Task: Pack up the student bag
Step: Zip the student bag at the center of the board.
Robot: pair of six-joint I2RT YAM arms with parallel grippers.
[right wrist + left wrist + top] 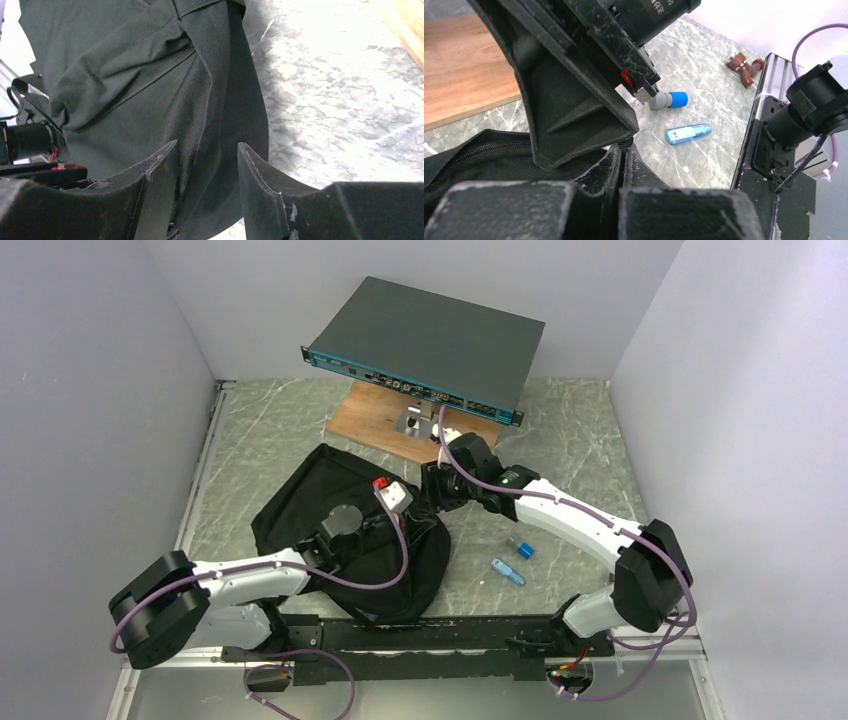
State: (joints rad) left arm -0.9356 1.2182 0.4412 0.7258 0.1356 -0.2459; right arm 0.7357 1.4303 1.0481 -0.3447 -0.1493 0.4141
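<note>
The black student bag lies crumpled on the marble table, left of centre. My left gripper is at the bag's right edge. In the left wrist view its fingers are pressed together, with a small dark ridged nub pinched at their tips; it looks like the bag's zipper pull, and the zipper runs off to the left. My right gripper is right beside it. In the right wrist view it is open, its fingers on either side of a raised fold of the bag's fabric.
A blue USB stick and a small grey and blue cylinder lie right of the bag. A wooden board and a grey rack device with a teal front are behind it. A small brown part lies near the rail.
</note>
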